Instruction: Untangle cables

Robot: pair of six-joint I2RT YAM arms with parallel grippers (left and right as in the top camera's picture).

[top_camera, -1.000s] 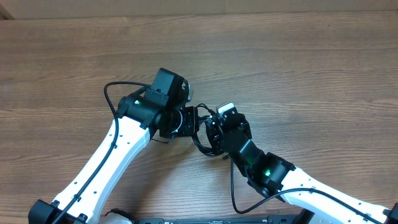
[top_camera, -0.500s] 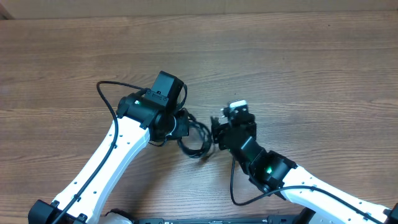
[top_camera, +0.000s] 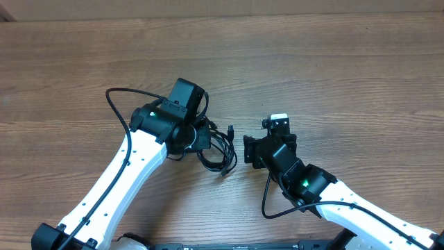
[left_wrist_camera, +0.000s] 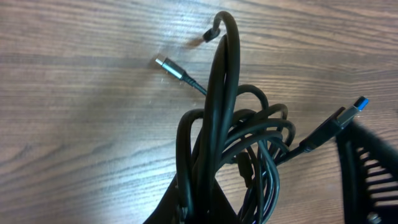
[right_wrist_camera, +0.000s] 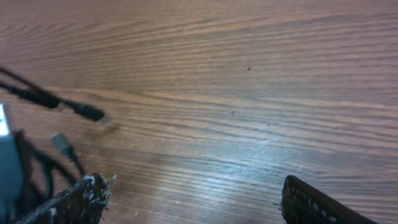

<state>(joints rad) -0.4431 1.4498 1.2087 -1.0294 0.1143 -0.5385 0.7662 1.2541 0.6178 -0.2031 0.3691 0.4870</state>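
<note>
- Left end effector (top_camera: 206, 137): clamped shut on cables (left_wrist_camera: 239, 140), bunched as a tangled coil.
- Right end effector (right_wrist_camera: 193, 202): open wide, only bare tabletop (top_camera: 333, 62) between fingers; near coil, not touching.
- Silvery plug (left_wrist_camera: 169, 66): hanging in the air beside coil.
- Blue-tipped plug (left_wrist_camera: 353, 110): protruding from coil's other side.

Bare table (top_camera: 333, 76) lies open between the spread fingers of my right gripper (right_wrist_camera: 196, 202) and ahead of it. Leftward, the tangled cables (top_camera: 220, 149) and my left arm (top_camera: 139, 160) block passage.
</note>
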